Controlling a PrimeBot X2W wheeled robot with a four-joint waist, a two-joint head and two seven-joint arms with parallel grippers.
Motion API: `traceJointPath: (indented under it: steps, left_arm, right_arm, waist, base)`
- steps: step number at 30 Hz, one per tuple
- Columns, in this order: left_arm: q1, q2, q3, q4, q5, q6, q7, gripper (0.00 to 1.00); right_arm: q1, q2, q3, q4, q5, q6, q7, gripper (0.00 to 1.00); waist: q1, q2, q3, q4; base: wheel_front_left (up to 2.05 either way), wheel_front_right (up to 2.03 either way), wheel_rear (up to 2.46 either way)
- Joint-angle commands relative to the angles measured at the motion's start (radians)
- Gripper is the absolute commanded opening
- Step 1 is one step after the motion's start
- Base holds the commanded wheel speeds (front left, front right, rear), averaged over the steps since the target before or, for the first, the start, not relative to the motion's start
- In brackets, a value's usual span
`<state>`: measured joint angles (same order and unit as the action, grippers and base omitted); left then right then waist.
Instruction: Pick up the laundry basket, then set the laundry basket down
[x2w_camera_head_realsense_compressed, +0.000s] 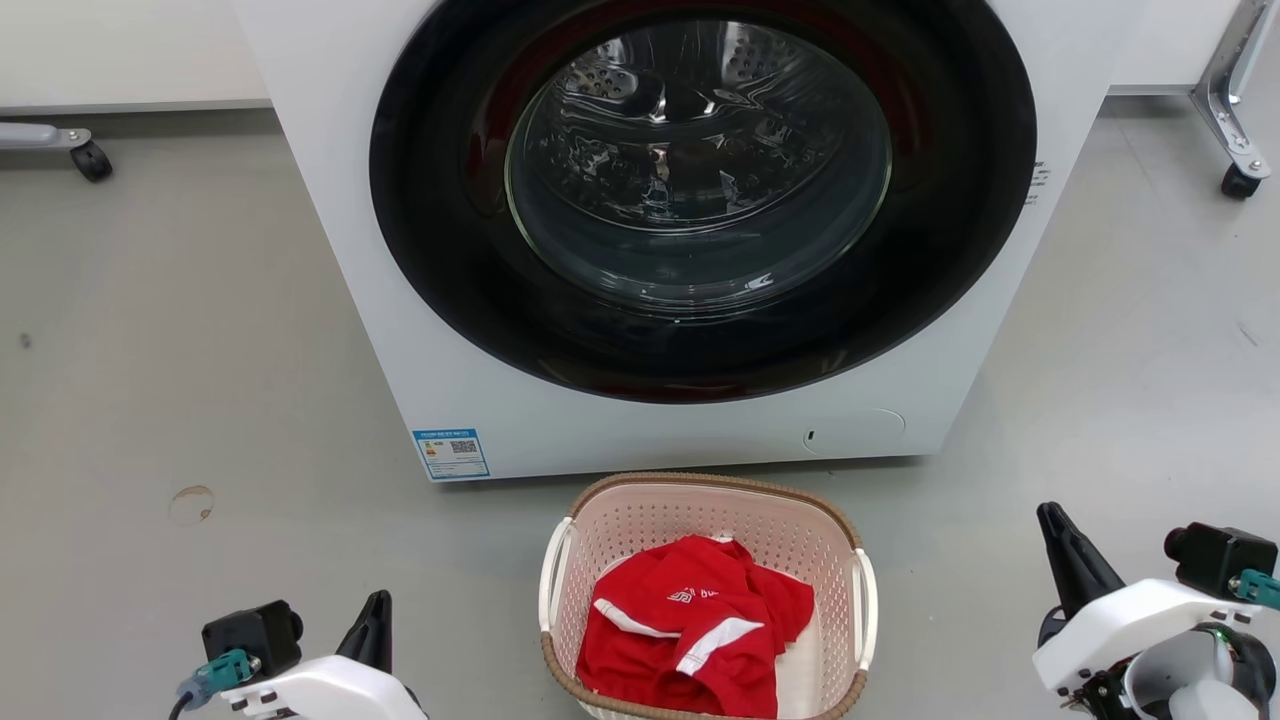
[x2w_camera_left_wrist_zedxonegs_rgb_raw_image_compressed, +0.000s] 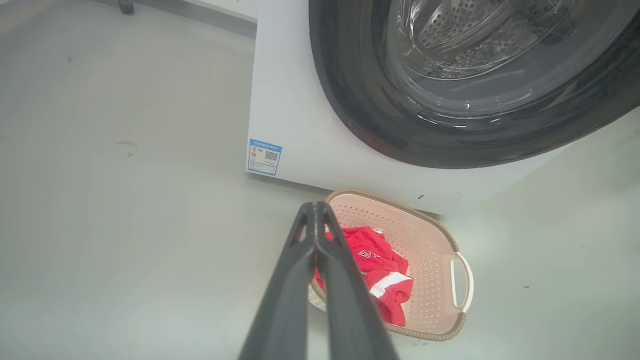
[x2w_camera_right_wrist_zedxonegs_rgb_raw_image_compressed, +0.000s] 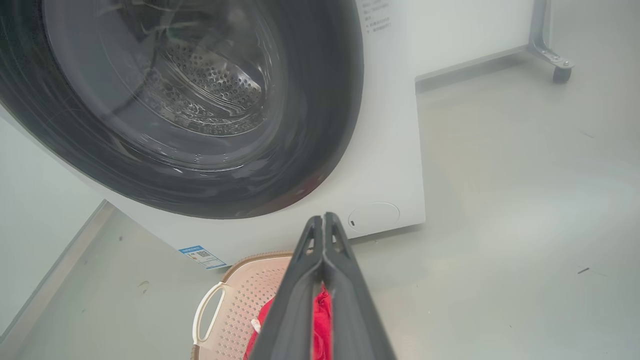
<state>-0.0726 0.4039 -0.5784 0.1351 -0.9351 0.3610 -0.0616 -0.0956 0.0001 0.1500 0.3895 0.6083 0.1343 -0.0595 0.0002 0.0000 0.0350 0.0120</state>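
The laundry basket (x2w_camera_head_realsense_compressed: 690, 515) sits on the floor (x2w_camera_head_realsense_compressed: 200, 350), just in front of the washing machine (x2w_camera_head_realsense_compressed: 400, 300), with a red shirt (x2w_camera_head_realsense_compressed: 695, 625) inside. I judge it light, stiff plastic that's best lifted by its white loop handles (x2w_camera_head_realsense_compressed: 552, 575) (x2w_camera_head_realsense_compressed: 866, 610). My left fingers (x2w_camera_left_wrist_zedxonegs_rgb_raw_image_compressed: 292, 280) and right fingers (x2w_camera_right_wrist_zedxonegs_rgb_raw_image_compressed: 297, 290) are pressed together and empty, each well apart from it. The grey floor looks smooth, so the basket may slide.

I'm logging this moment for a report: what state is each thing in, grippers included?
laundry basket: upright on the floor, ungripped, holding a garment.
red garment: crumpled inside the basket.
washing machine door: looks shut.
left gripper: shut, empty, clear of the basket.
right gripper: shut, empty, clear of the basket.
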Motion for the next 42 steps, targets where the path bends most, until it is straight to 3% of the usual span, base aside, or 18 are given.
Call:
traceJointPath:
  steps: [1, 42]
  left_arm:
    - [-0.026, 0.010, 0.038, -0.015, -0.020, -0.017, 0.003, 0.00]
    - [-0.029, -0.120, 0.277, 0.033, -0.284, -0.200, 0.058, 0.00]
  right_arm:
    - [-0.034, -0.025, -0.011, -0.031, 0.030, -0.001, 0.004, 0.00]
    - [-0.026, -0.036, -0.107, -0.075, 0.406, -0.002, 0.068, 0.00]
  waist:
    - [-0.0002, 0.0000, -0.001, 0.000]
    - [-0.0002, 0.0000, -0.013, -0.005]
  base:
    - [0.00, 0.00, 0.00]
    - [0.00, 0.00, 0.00]
